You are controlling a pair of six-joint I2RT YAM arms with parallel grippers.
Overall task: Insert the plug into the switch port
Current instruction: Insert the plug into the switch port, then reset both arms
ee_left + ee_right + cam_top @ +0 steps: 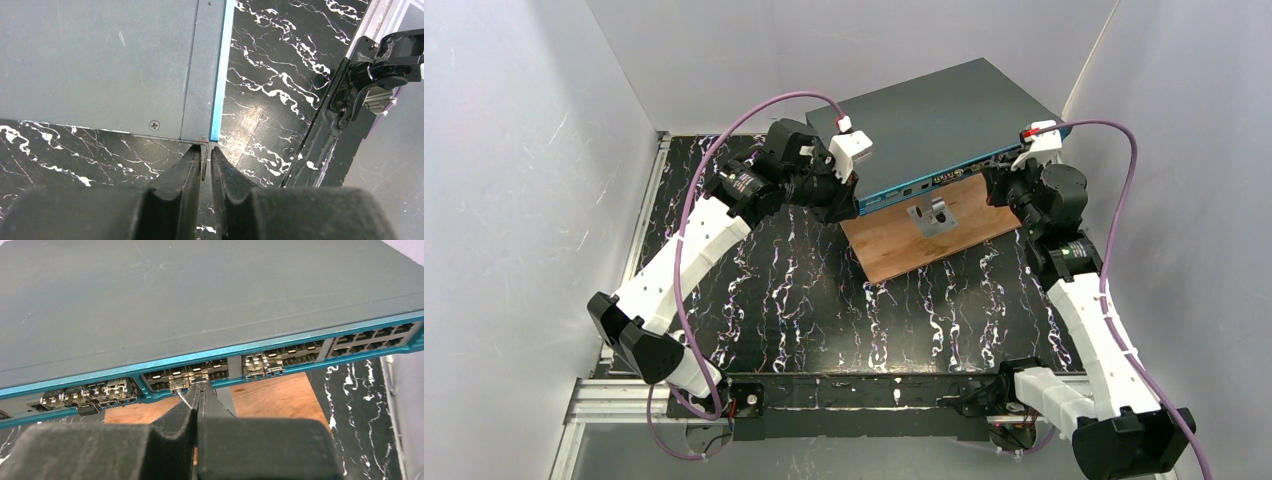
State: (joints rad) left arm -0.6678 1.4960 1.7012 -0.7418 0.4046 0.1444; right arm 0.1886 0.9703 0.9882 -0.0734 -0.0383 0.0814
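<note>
The switch [934, 110] is a flat dark grey box with a teal front strip, at the back of the table. My left gripper [854, 203] is at its front left corner. In the left wrist view that gripper [206, 152] is shut on a thin metal tab at the corner of the switch [100, 60]. My right gripper [1001, 182] is at the front strip's right part. In the right wrist view its fingers [200, 386] are shut, their tips against a small metal plug [198, 375] that sits in a lower-row socket of the switch [200, 300].
A brown wooden board [904, 245] lies under the switch's front edge, with a small grey metal bracket [934, 215] on it. Another metal module [179, 385] with a thin wire loop sits just left of the plug. White walls enclose the black marbled table [804, 300].
</note>
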